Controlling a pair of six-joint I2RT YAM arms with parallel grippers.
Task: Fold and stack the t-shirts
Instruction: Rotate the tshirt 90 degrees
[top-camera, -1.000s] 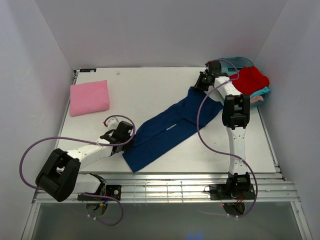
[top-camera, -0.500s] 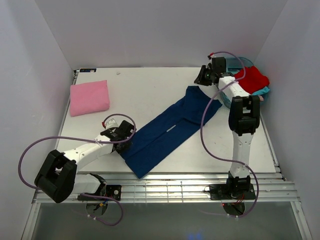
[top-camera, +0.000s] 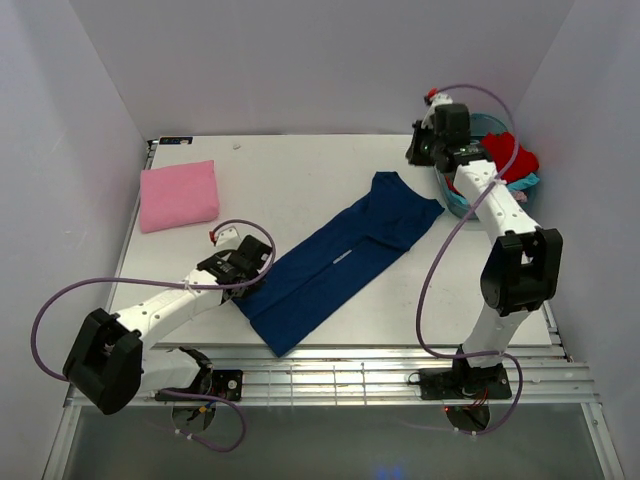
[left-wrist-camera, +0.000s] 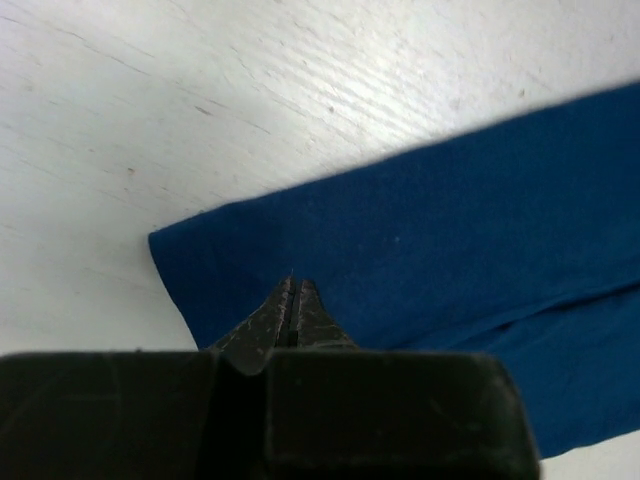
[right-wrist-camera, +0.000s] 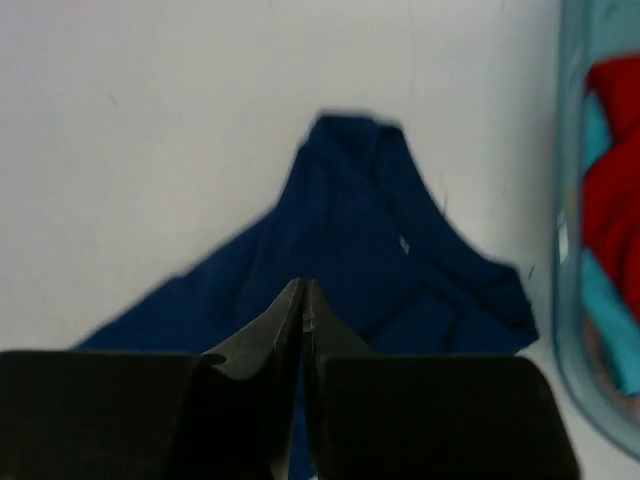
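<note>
Four t-shirts are in sight. Far to the left of the navy t-shirt (top-camera: 335, 260), and well apart from it, a pink t-shirt (top-camera: 178, 195) lies folded into a neat pad on the white surface (top-camera: 300, 170). The left pincer (left-wrist-camera: 294, 290) sits low over the navy t-shirt's near left corner, its fingers pressed together. Whether any cloth is caught between them cannot be told.

The navy t-shirt itself lies flat as a long folded strip. It runs diagonally from that near left corner up to its collar end at the far right.

The right pincer (right-wrist-camera: 303, 290) hangs above and just beyond the collar end, clear of the cloth, its fingers pressed together on nothing. Right of the collar end stands a teal tub (top-camera: 455, 200). It holds a red t-shirt (top-camera: 510, 155) bunched on top of a teal t-shirt (top-camera: 527, 182).
</note>
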